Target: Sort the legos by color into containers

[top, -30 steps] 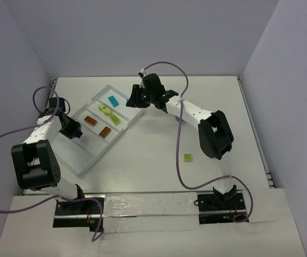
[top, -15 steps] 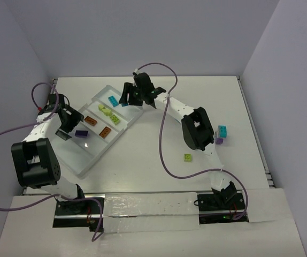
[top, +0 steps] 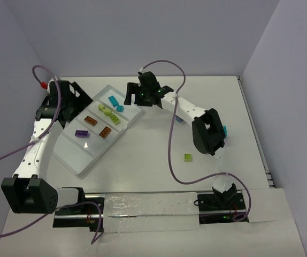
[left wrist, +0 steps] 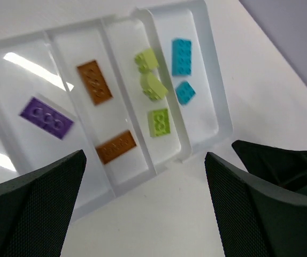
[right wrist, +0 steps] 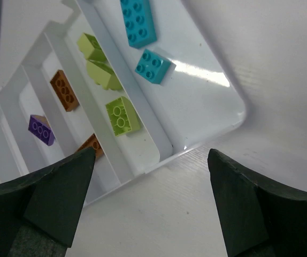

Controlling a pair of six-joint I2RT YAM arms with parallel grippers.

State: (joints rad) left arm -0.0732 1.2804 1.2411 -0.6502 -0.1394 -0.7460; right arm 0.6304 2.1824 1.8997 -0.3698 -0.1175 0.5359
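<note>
Behind the right arm (top: pixel 209 134), at its elbow, a teal scrap (top: pixel 224 130) shows, mostly hidden, its shape unreadable. Both wrist views cut off the finger roots. The left gripper (left wrist: pixel 144 160) is spread wide and empty above the flat white plastic tray (top: pixel 79 156). The right gripper (right wrist: pixel 151 155) is likewise spread and empty over the tray's far corner. Compartments in a row hold a purple oblong brick (left wrist: pixel 46 118), two orange-brown oblong bricks (left wrist: pixel 94 81), three lime green bricks (left wrist: pixel 159 122) and two teal bricks (left wrist: pixel 182 56). A loose lime square brick (top: pixel 187 157) lies on the white table (top: pixel 153 171), well apart from the tray. Pale lilac-grey walls (top: pixel 143 32) stand around it.
</note>
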